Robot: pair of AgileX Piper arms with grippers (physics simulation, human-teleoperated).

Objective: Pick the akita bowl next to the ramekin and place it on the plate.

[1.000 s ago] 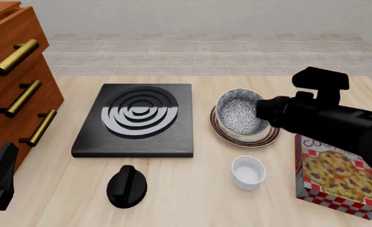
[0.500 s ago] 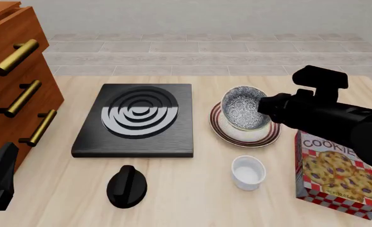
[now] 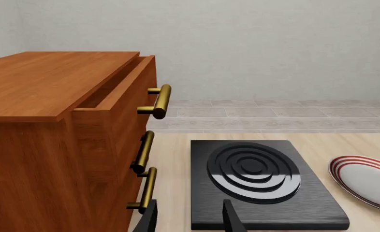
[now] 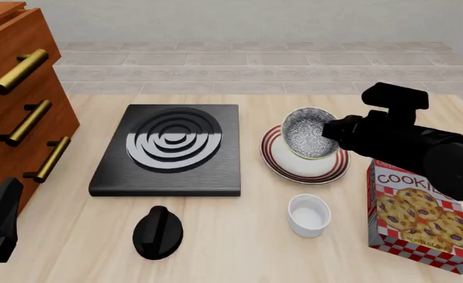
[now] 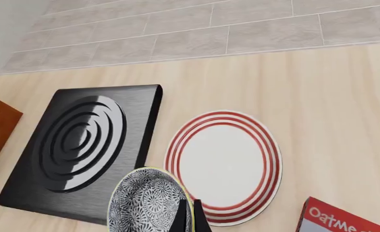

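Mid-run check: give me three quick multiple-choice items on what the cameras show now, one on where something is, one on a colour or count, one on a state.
1. Where is the akita bowl?
A. on the stove plate
B. held above the plate
C. beside the ramekin on the table

2. What colour are the plate's rim rings?
A. red
B. blue
C. green

3. What state is the right gripper in?
A. open and empty
B. out of view
C. shut on the bowl's rim

Answers:
1. B: the akita bowl hangs tilted over the plate, away from the ramekin.
2. A: the right wrist view shows red concentric rings.
3. C: the right gripper has its fingers pinched on the rim, carrying the bowl.
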